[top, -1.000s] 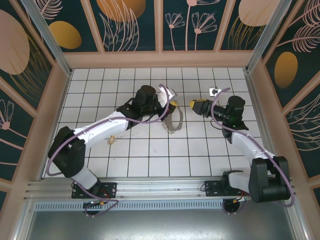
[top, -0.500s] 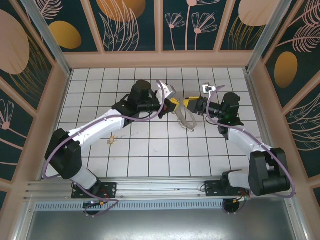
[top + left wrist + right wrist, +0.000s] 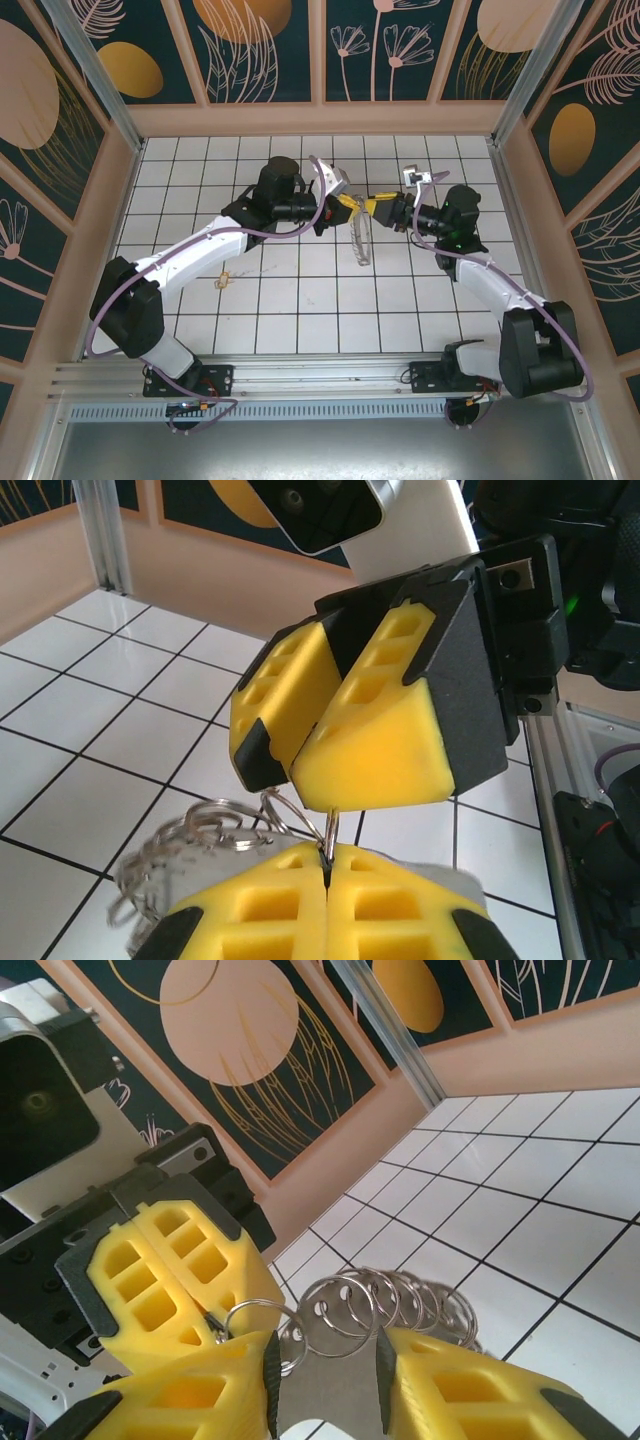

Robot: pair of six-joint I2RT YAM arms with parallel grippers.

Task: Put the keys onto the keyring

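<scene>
Left end effector (image 3: pixel 325 865): clenched, its yellow pads pressed together on one thin wire loop of the keyring (image 3: pixel 200 830).
Right end effector (image 3: pixel 328 1352): meets the left one tip to tip. Its jaws stand partway apart with a grey metal piece of the ring bundle between them, and I cannot tell whether they press on it.
Keyring position: held up between the two end effectors, above the middle of the white tiled tabletop (image 3: pixel 300 310) towards the far wall. Its silvery rings hang in a bunch below the pads.
Brass key (image 3: pixel 224 279): small and yellowish, lying on a tile just beside the left arm's forearm. It is well apart from the keyring and from both end effectors.
Arms: both reach inward from the near edge.
</scene>
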